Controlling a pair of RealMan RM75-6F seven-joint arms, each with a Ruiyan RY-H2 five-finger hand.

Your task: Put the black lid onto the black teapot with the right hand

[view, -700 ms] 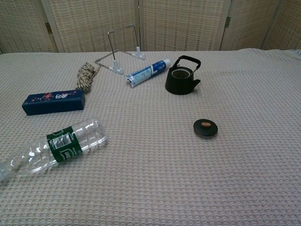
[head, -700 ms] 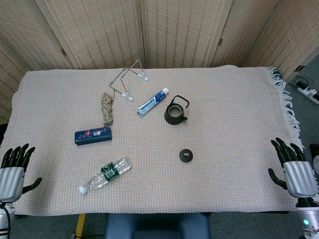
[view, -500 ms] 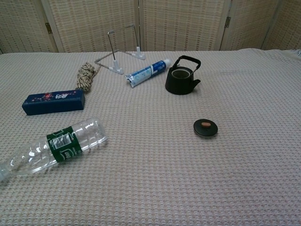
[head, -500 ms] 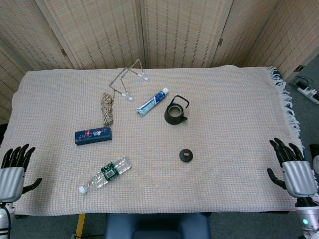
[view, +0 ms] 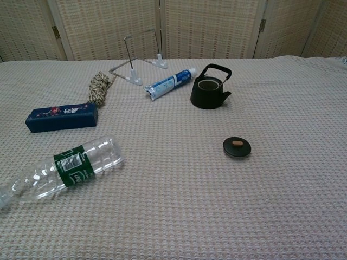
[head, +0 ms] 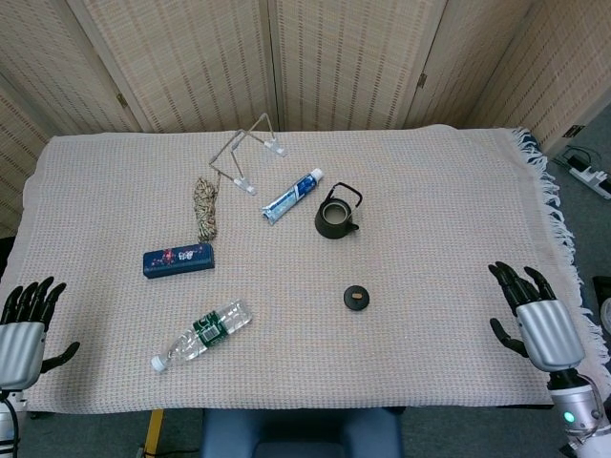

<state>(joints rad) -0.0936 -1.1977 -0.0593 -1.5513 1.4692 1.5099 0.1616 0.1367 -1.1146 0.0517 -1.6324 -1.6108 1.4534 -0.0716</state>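
Right now the fingers (head: pixel 509 279) of my right hand (head: pixel 537 324) are spread apart and hold nothing. That hand is over the near right edge of the tabletop (head: pixel 449 191), well apart from everything I need. My left hand (head: pixel 21 336) waits at the near left corner, its fingers apart and empty too. The chest view shows neither hand.

The black lid (head: pixel 356 298) lies flat on the cloth, out toward the middle, with its little brown knob (view: pixel 237 143) facing up. The black teapot (head: pixel 335 218) stands upright farther back and a bit to the left of the lid. Its top is open and its handle (view: pixel 216 69) stands up over the opening.

I think my first job is to reach my right hand across to the lid. I should come down from above and pinch the small knob, since the lid is low and flat and its rim looks hard to get under. I should hold it gently so it does not tip.

Then I should lift it and carry it back to the teapot. The handle could get in my way, so I should slide the lid in from the side, keep it level, and set it right on the opening.

The toothpaste tube (head: pixel 293 196) lies near the teapot, so I should stay clear of it.
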